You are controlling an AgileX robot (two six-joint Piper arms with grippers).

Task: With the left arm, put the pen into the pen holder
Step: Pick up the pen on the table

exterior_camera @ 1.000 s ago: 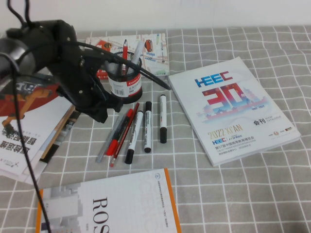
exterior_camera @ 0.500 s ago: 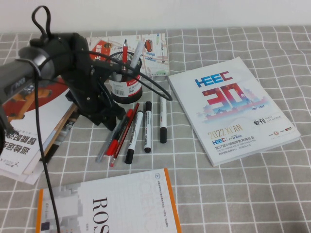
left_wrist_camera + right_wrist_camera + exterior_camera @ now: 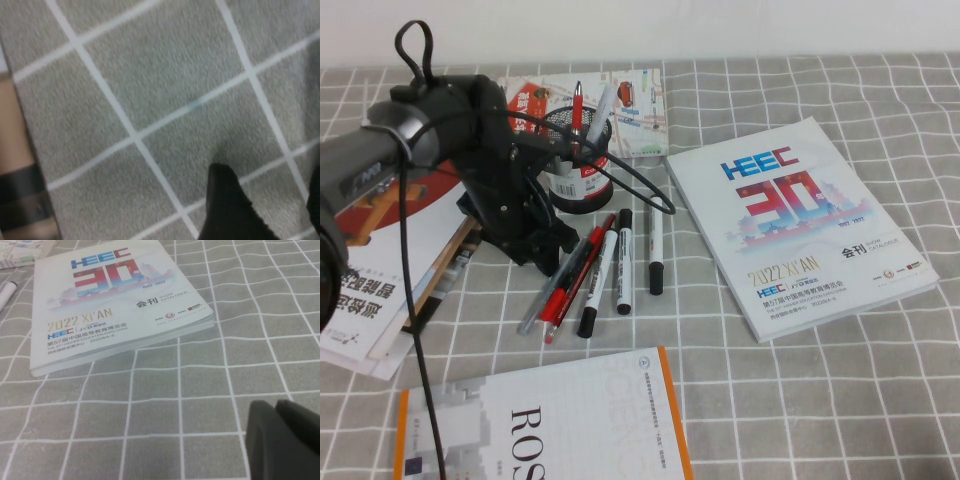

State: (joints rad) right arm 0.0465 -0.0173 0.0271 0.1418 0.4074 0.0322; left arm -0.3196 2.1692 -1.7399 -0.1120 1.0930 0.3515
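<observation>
With the left gripper point(image 3: 542, 250) open low over the desk point(image 3: 800, 390) beside the pen holder point(image 3: 577, 160), and the right gripper point(image 3: 280, 445) parked, fingers unreadable, it should straddle the grey pen point(image 3: 548, 290) among the red pens point(image 3: 575, 280) squarely.

HEEC catalogue point(image 3: 107, 305) flat on grey checked cloth point(image 3: 165, 405), well beyond right gripper point(image 3: 282, 440); marker tip point(image 3: 6, 294) beside catalogue.
</observation>
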